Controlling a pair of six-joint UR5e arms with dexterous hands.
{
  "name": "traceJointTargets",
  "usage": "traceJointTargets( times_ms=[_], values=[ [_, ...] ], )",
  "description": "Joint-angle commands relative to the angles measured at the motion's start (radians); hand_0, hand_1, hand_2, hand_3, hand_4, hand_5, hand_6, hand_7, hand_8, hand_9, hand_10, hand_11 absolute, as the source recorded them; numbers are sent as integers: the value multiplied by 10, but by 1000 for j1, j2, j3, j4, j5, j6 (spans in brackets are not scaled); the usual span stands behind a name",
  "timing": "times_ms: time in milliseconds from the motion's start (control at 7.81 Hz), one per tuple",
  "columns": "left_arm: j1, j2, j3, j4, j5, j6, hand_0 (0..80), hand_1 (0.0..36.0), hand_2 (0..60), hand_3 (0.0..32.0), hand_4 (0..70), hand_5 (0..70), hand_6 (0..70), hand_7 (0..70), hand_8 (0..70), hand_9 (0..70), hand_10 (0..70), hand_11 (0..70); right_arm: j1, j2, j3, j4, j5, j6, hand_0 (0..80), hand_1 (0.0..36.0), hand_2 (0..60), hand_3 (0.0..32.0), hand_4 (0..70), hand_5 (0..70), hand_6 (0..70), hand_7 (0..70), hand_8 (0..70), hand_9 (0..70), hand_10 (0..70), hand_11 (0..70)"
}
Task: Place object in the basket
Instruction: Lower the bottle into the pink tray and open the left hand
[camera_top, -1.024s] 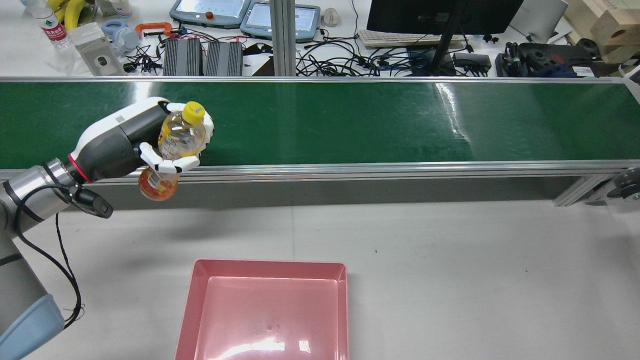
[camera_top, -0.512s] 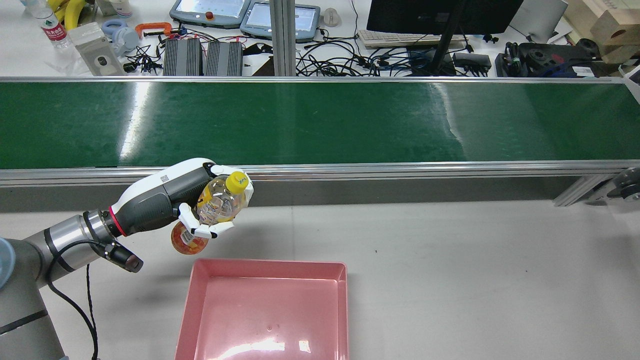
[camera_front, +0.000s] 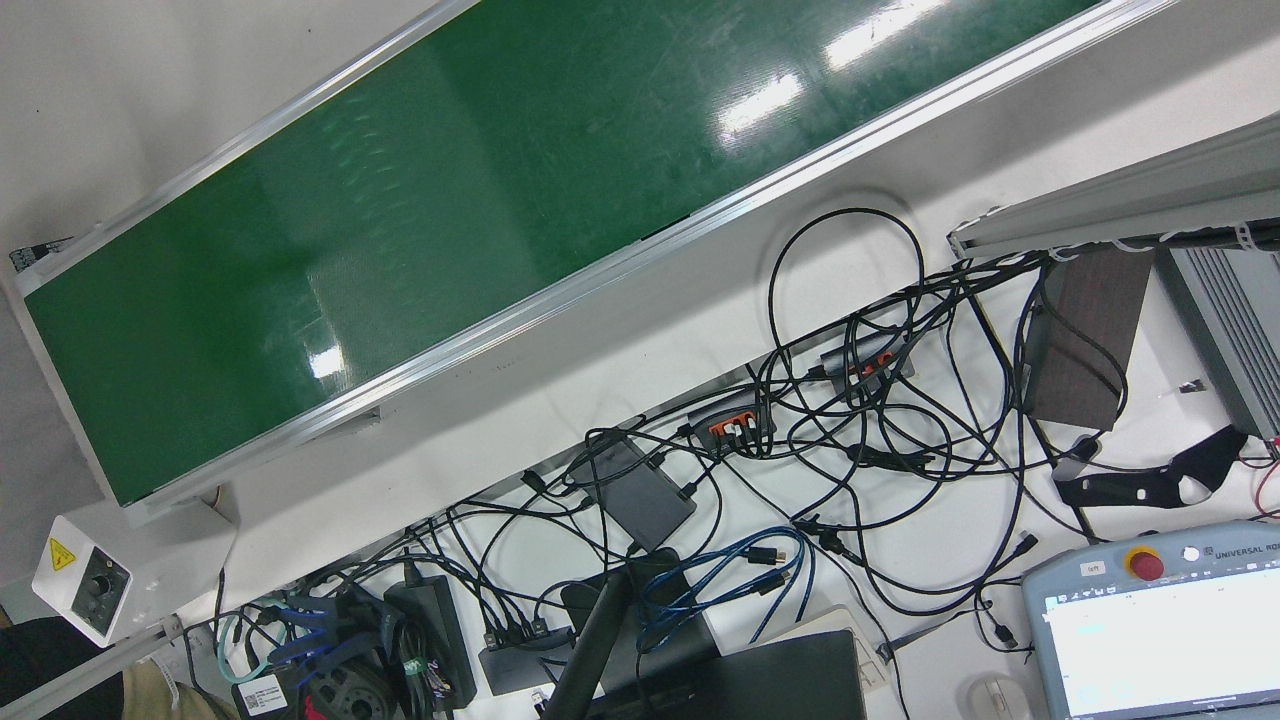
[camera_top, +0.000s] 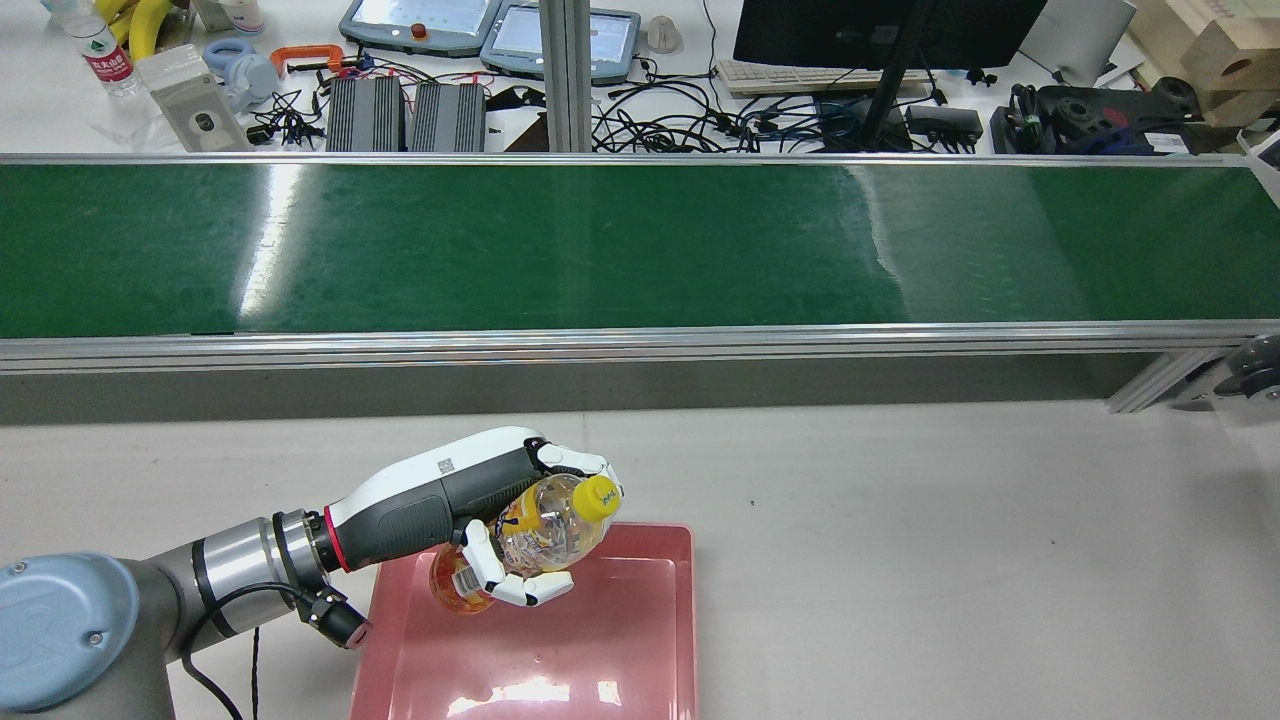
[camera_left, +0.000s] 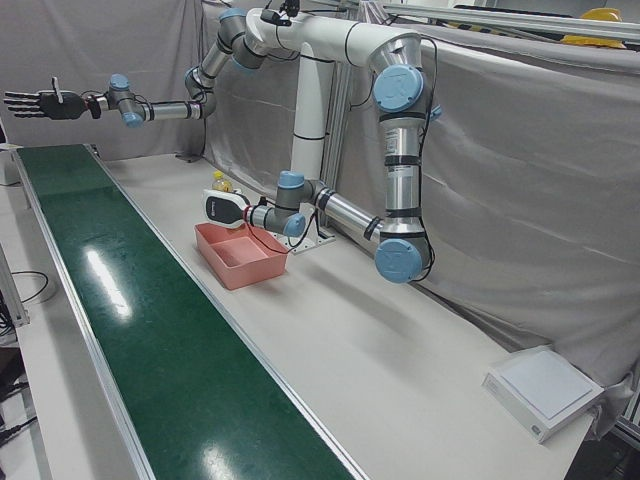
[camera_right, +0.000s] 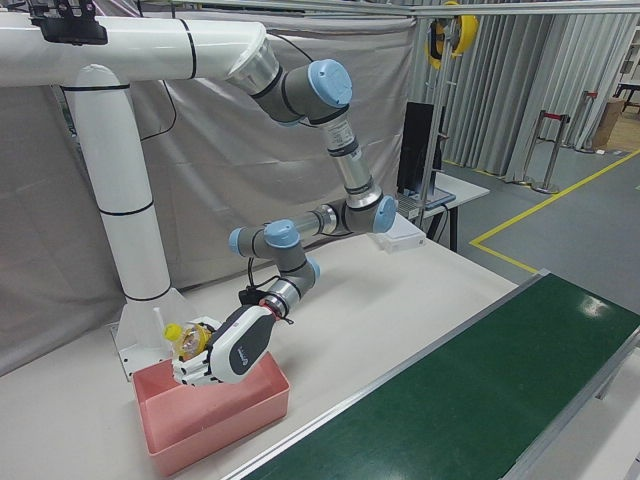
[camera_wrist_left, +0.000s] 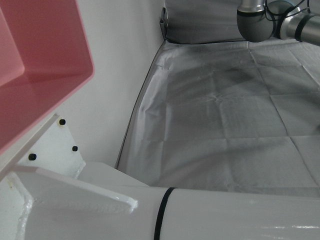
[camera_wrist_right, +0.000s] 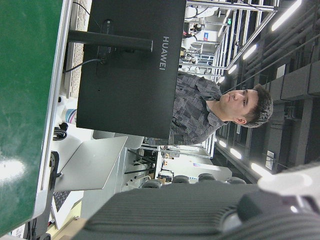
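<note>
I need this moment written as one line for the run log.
phase: carry over basket | left hand: shut on bottle, tilted, yellow cap | pink basket: nothing inside | right hand: open, raised beyond belt

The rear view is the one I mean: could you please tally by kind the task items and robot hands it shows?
Clear plastic bottle with yellow cap: 1, held over the basket
Pink rectangular plastic basket: 1
Robot hands: 1, the left hand; the right hand shows only in the left-front and right hand views
Total: 3
</note>
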Motion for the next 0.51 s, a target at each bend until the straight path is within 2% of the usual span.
traceJointTargets(
  times_ms=[0, 128, 256, 384],
  values=[
    [12, -5, -2, -50, 19, -2, 514, 62, 0, 0, 74, 109, 55, 108, 78, 121, 188, 287, 0, 0, 0, 0, 0, 0, 0, 0, 0, 0, 0, 0, 0, 0, 0, 0, 0, 0],
    [12, -3, -2, -72, 39, -4, 519, 61, 0, 0, 60, 42, 30, 51, 19, 34, 101, 162, 0, 0, 0, 0, 0, 0, 0, 0, 0, 0, 0, 0, 0, 0, 0, 0, 0, 0],
    [11, -5, -8, -82, 56, -4, 515, 41, 0, 0, 59, 9, 32, 37, 6, 14, 69, 115, 0, 0, 0, 0, 0, 2, 0, 0, 0, 0, 0, 0, 0, 0, 0, 0, 0, 0],
    [11, -3, -13, -83, 56, -4, 521, 32, 0, 0, 51, 0, 30, 27, 0, 6, 57, 97, 0, 0, 0, 0, 0, 0, 0, 0, 0, 0, 0, 0, 0, 0, 0, 0, 0, 0]
  ],
)
